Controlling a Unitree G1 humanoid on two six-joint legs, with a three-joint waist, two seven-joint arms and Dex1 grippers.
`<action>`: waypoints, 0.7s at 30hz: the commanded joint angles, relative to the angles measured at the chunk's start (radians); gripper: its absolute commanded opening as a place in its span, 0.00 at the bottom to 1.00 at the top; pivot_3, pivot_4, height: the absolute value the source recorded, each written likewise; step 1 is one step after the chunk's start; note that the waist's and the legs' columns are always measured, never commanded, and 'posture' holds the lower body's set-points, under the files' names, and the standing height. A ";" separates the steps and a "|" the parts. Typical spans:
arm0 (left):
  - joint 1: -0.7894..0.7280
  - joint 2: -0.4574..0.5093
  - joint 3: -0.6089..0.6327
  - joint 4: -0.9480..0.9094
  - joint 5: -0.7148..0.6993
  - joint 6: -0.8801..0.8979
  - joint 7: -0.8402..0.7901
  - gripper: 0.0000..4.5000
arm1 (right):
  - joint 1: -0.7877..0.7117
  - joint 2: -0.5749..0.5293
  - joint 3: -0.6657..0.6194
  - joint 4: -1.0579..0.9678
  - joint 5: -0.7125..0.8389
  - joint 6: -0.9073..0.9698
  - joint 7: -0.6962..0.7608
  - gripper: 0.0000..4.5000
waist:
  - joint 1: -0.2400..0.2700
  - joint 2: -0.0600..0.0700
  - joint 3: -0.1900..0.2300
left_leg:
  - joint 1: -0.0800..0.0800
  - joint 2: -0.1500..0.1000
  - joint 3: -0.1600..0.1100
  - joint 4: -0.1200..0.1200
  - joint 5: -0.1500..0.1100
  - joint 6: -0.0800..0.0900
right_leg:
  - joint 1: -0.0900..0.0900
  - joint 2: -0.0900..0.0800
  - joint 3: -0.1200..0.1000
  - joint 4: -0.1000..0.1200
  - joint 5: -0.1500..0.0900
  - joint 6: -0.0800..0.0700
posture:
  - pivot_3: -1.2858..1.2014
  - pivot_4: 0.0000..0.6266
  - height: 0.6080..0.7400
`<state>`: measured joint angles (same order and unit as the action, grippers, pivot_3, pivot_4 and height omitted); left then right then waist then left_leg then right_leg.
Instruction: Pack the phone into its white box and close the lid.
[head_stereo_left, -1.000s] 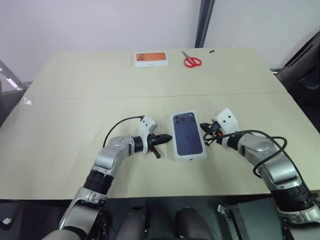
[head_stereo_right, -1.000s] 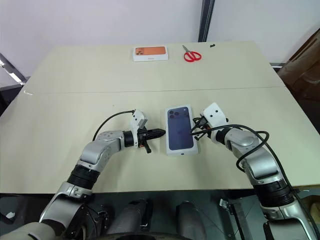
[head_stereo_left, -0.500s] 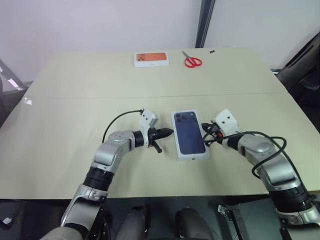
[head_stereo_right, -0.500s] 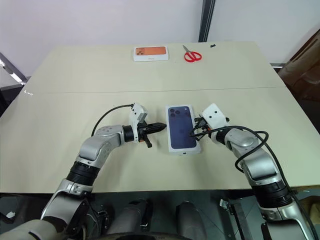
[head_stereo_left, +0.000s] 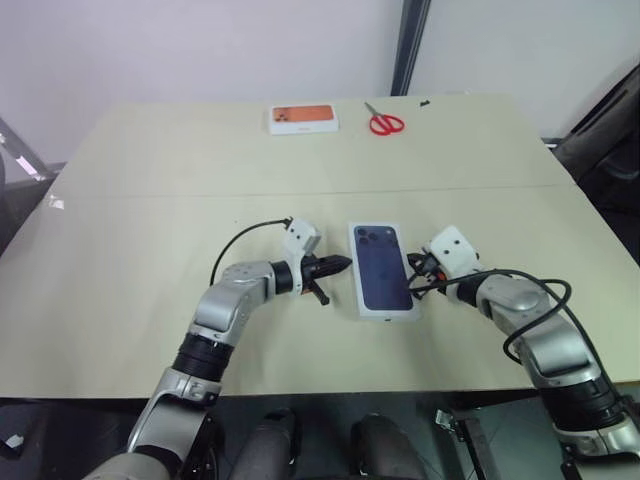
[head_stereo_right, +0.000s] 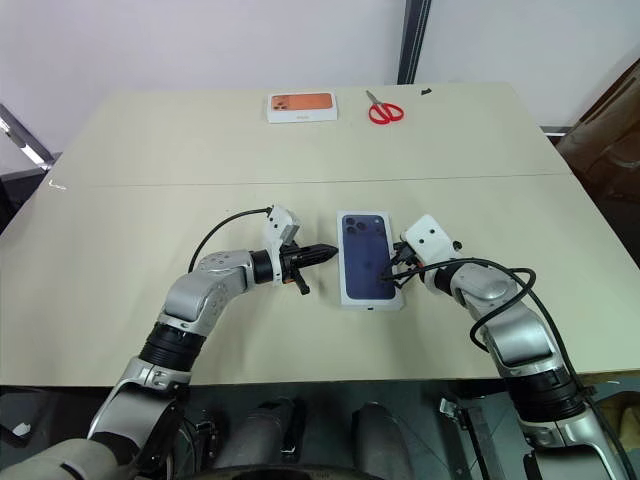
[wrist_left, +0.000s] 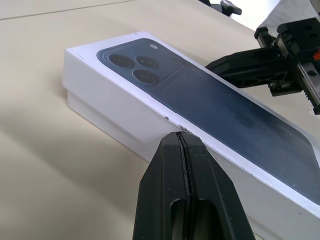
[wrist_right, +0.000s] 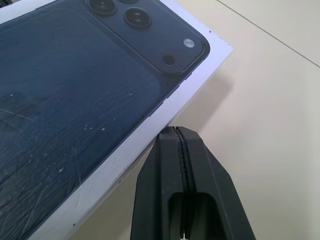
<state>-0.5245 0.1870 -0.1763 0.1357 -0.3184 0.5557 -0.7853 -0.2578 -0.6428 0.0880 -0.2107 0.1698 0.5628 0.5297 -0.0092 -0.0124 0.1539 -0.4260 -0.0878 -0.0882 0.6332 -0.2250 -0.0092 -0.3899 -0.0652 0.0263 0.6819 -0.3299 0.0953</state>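
Observation:
The white box (head_stereo_left: 385, 270) lies near the table's front, between my two grippers. The lid (wrist_left: 111, 84) sits on it, with a dark navy phone picture and camera cluster on top. A thin strip of the tray (wrist_left: 95, 116) shows under the lid's lower edge. The phone is hidden inside. My left gripper (head_stereo_left: 345, 264) is shut, its tip (wrist_left: 182, 137) against the box's left long side. At the right long side, by the top edge, my right gripper (head_stereo_left: 412, 283) is shut as well, empty.
An orange-topped white box (head_stereo_left: 303, 118) and red scissors (head_stereo_left: 384, 123) lie at the far edge of the beige table (head_stereo_left: 150, 200). A seam crosses the table behind the box. Dark chairs stand off the right side.
The box has slid slightly to the right and turned a little. My left gripper's tip has followed it up and right. The right gripper has backed off slightly.

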 joint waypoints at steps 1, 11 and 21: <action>-0.005 0.007 0.003 -0.036 -0.009 -0.020 -0.014 0.00 | -0.018 0.010 -0.024 -0.039 -0.004 -0.025 0.007 0.01 | 0.000 0.000 0.000 | 0.000 0.000 0.000 0.000 0.000 0.000 | 0.000 0.000 0.000 0.000 0.000 0.000 | 0.52 0.24 0.95; -0.165 -0.084 0.111 0.035 -0.059 -0.027 0.084 0.00 | -0.110 0.056 -0.086 0.018 0.010 -0.032 -0.017 0.01 | 0.003 -0.001 0.000 | 0.000 0.000 0.000 0.001 0.001 -0.001 | 0.000 0.000 -0.001 0.000 0.000 0.000 | 0.52 0.24 0.95; -0.156 -0.062 -0.079 0.253 0.149 -0.081 0.073 0.00 | -0.006 0.029 0.057 -0.040 -0.006 0.044 0.113 0.01 | -0.004 -0.002 -0.001 | 0.000 0.000 0.000 0.000 0.002 -0.003 | 0.000 0.001 0.000 0.001 0.000 0.000 | 0.52 0.24 0.95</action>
<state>-0.6995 0.1074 -0.2324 0.3755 -0.2033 0.4648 -0.7098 -0.2850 -0.6054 0.1162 -0.2364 0.1686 0.5783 0.6196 -0.0128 -0.0142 0.1525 -0.4250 -0.0876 -0.0881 0.6336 -0.2233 -0.0121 -0.3890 -0.0644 0.0264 0.6826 -0.3299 0.0955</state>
